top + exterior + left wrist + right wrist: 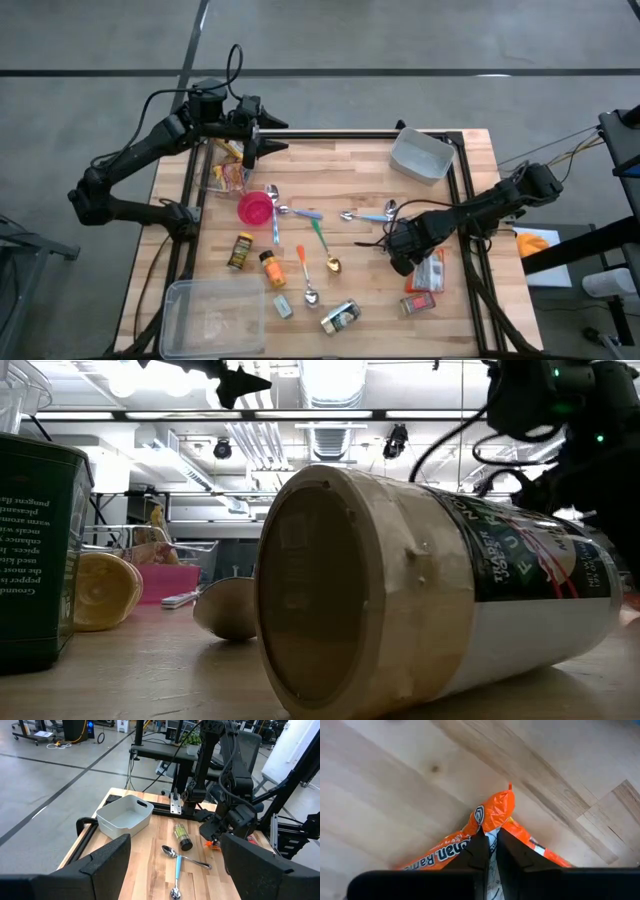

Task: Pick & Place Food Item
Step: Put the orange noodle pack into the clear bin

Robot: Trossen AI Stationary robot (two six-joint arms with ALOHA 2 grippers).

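1. Grasp step. Right gripper (490, 851) has its fingers pinched together on the orange ramen packet (492, 815), low on the table's right side.
2. Left gripper (175, 865) waits wide open, empty, above the far-left edge.
3. Next, likely: lift straight, check the thin wrapper holds, carry to a container.

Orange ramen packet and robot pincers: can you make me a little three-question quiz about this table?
1. True or false: the right pincer is pinching the orange ramen packet.
2. What colour is the cup beside the spoons? A) pink B) blue C) black
3. Fill in: the left pincer is ____ and holds nothing.

Key: 1 true; 2 A; 3 open.
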